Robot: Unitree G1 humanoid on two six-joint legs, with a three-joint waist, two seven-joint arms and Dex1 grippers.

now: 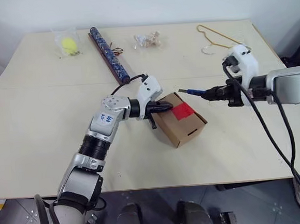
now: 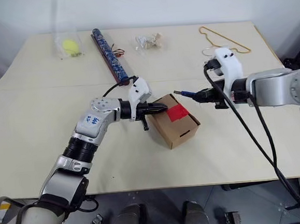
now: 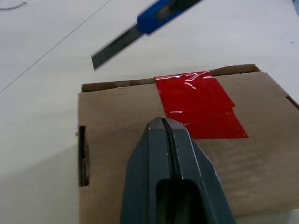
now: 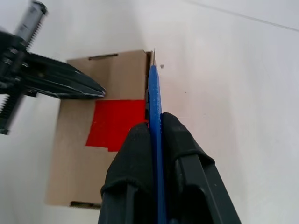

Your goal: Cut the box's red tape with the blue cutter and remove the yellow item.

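The box is a small brown carton in the middle of the table, with the red tape across its top seam. My left gripper is shut with nothing in it, and its tips lie on the box's top beside the red tape. My right gripper is shut on the blue cutter. The cutter's bare blade hangs just above the box's far edge, pointing at it. The yellow item is in view.
Along the table's far side lie a yellow-green ball in a clear bag, a long dark patterned tube, a small crumpled packet and a yellow wire hanger. Black cables trail from both wrists.
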